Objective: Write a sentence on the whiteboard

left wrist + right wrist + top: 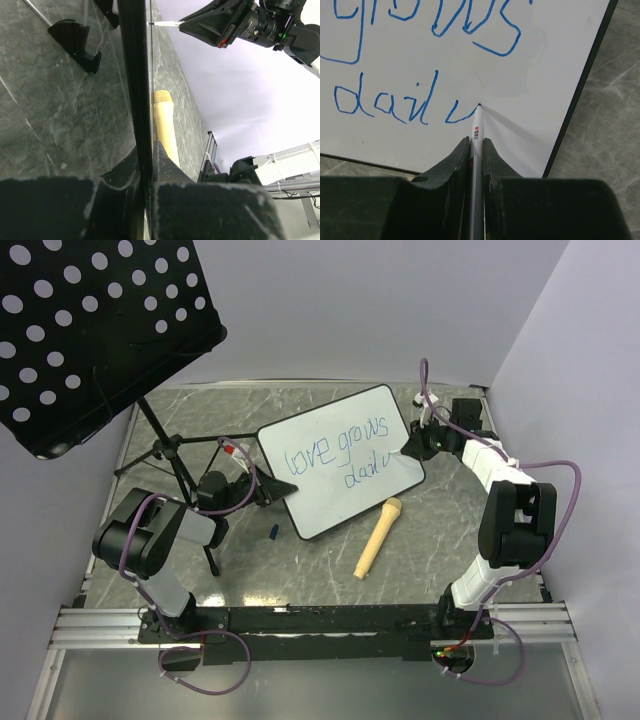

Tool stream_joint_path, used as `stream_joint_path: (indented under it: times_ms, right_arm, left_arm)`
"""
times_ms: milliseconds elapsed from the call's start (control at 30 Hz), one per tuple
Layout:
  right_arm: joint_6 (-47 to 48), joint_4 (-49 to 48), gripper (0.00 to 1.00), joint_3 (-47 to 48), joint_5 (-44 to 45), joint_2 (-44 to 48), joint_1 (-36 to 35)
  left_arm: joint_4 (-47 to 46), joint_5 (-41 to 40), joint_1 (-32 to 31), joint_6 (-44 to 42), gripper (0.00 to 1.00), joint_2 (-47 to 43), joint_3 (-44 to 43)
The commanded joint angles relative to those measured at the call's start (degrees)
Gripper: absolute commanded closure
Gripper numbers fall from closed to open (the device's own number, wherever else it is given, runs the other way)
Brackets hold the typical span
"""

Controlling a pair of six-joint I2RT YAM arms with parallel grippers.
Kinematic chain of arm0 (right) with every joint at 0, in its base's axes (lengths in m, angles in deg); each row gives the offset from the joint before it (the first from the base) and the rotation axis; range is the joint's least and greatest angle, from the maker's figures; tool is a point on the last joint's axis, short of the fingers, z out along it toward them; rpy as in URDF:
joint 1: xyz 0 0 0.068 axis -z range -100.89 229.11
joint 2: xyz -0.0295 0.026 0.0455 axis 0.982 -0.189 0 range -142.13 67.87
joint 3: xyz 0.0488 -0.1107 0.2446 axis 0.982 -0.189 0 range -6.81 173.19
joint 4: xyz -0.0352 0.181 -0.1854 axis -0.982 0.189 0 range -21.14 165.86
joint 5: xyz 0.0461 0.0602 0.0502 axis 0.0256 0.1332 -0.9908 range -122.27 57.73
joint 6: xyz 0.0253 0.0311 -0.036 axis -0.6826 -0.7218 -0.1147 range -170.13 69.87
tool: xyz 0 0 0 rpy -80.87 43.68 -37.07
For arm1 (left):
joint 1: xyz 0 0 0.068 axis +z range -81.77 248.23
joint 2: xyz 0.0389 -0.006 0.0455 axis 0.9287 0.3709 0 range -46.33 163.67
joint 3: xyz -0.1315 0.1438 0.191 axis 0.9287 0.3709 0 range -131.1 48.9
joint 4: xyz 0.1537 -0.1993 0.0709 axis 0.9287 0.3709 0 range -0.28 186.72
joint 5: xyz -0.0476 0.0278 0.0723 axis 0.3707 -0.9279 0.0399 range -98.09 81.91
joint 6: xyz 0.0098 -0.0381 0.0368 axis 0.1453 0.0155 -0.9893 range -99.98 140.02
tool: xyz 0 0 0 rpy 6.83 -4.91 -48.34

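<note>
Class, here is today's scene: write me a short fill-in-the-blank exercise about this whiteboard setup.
1. The right gripper holds a ____ against the whiteboard.
2. The sentence is written in ____ ink.
3. Its top line reads "love ____".
4. On the table beside the whiteboard lies a tan ____.

Missing words: marker, blue, grows, microphone.

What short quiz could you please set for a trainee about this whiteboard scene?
1. True or false: the right gripper holds a marker whose tip touches the whiteboard.
2. The left gripper clamps: A the whiteboard's edge, B a sponge, C nothing?
3. Fill in: the sentence has a top line reading "love ____".
Key: 1 true; 2 A; 3 grows.
</note>
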Motion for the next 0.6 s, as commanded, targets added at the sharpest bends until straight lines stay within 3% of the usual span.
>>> stream_joint_path:
  times_ms: [0,567]
  right_arm:
    - [-0.60,-1.52,1.00,2.63,-0.07,-1.55,0.19]
    - [4.06,0.68,1.00,-6.77,-1.39,4.95,0.27]
  left_arm:
    - [-9.39,2.30,-0.27,-3.44,0.99,-1.64,-2.58]
    - [-10.44,2.03,-0.27,-3.09,0.99,-1.37,-2.14]
